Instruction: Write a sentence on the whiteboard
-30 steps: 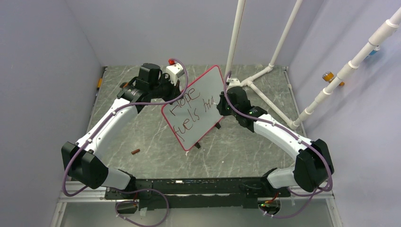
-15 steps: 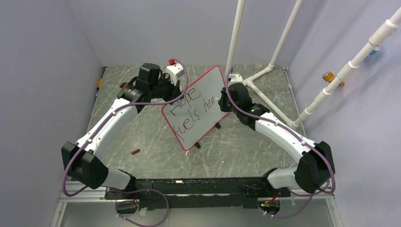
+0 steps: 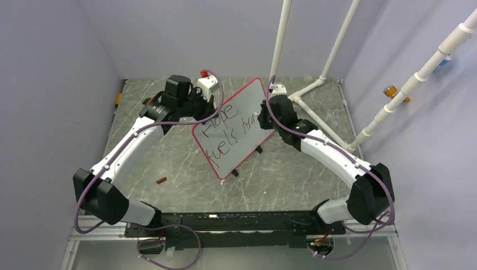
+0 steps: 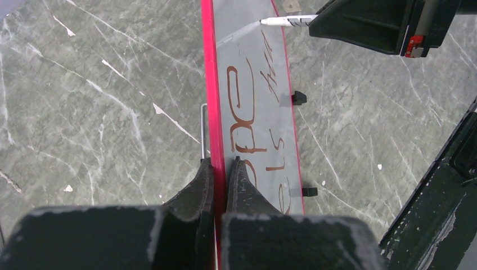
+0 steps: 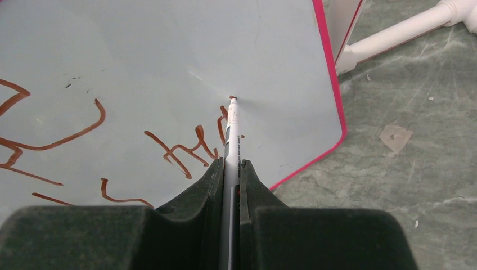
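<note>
The whiteboard [image 3: 247,104], pale with a red-pink frame, stands tilted on its edge mid-table. My left gripper [image 3: 201,120] is shut on its left frame edge; in the left wrist view the fingers [image 4: 220,163] pinch the red frame [image 4: 209,84]. The sentence [image 3: 225,132], in brown marker, reads about "Hope fuels hea" in two lines. My right gripper [image 5: 231,163] is shut on a white marker [image 5: 232,129]. The marker's tip touches the board [image 5: 169,50] just past the last letters [image 5: 185,147]. The marker [image 4: 284,21] also shows in the left wrist view.
White PVC pipes [image 3: 315,90] run across the table behind and right of the board. A small brown cap-like piece [image 3: 161,180] lies near the left arm. The board's two black feet [image 4: 298,98] stick out from its bottom edge. A red-topped white object [image 3: 205,81] sits behind the left wrist.
The right wrist has shifted slightly toward the far end of the board, carrying the marker along the second word line. The left arm and the board have stayed still.
</note>
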Controlling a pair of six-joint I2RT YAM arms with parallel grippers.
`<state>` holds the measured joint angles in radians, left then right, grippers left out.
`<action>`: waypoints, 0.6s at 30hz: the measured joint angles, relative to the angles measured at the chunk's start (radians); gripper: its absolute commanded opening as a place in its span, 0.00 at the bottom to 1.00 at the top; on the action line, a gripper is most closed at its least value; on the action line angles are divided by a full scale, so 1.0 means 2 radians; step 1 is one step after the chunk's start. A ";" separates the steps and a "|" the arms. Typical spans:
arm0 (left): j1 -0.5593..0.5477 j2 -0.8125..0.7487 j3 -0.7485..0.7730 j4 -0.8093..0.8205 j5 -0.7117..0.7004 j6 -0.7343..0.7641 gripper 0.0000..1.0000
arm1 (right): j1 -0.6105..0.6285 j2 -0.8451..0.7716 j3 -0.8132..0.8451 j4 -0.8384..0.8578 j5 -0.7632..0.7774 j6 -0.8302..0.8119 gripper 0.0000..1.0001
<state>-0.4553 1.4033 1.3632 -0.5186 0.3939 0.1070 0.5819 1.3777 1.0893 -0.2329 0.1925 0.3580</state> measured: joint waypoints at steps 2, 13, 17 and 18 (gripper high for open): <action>0.000 0.000 0.000 0.000 -0.001 0.000 0.00 | -0.001 0.003 0.000 0.000 0.000 0.000 0.00; 0.000 0.000 0.000 -0.001 -0.002 0.000 0.00 | -0.005 0.004 -0.030 0.006 0.000 0.001 0.00; 0.000 0.000 0.000 -0.001 -0.002 0.000 0.00 | -0.006 0.003 -0.054 0.001 -0.003 0.003 0.00; 0.000 0.000 0.000 -0.001 -0.001 0.000 0.00 | -0.006 0.003 -0.056 0.000 -0.004 0.003 0.00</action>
<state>-0.4553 1.4033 1.3632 -0.5201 0.3912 0.1070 0.5705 1.3834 0.9764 -0.2329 0.1841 0.3649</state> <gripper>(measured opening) 0.047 0.123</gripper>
